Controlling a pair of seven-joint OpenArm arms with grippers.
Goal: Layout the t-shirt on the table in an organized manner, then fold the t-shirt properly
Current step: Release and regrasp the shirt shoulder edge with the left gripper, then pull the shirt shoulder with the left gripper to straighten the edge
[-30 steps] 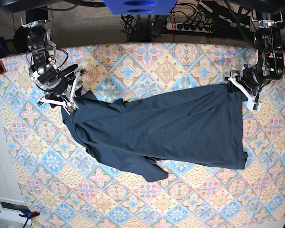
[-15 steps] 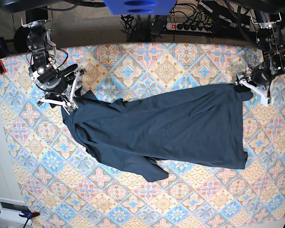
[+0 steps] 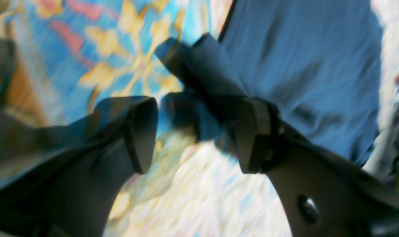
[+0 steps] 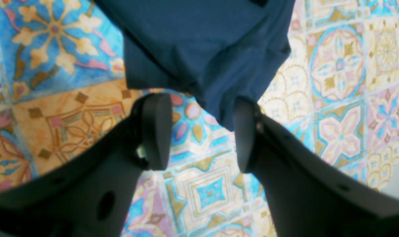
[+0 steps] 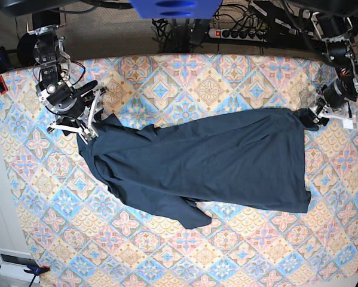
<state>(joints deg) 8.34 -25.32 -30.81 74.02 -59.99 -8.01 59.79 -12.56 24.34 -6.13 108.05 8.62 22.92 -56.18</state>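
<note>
The left gripper has spread its jaws over the last second and backed off toward the table edge, the t-shirt corner now just ahead of its fingertips, draped loose — released, I judge. The shirt lies diagonally, still rumpled. Farther off, the right gripper hovers spread, cloth below its pads and unpinched — unmoved.

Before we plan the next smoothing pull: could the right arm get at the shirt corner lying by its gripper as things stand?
Probably yes. The right gripper is open, its jaws above the t-shirt corner on the table, with nothing in between.
</note>
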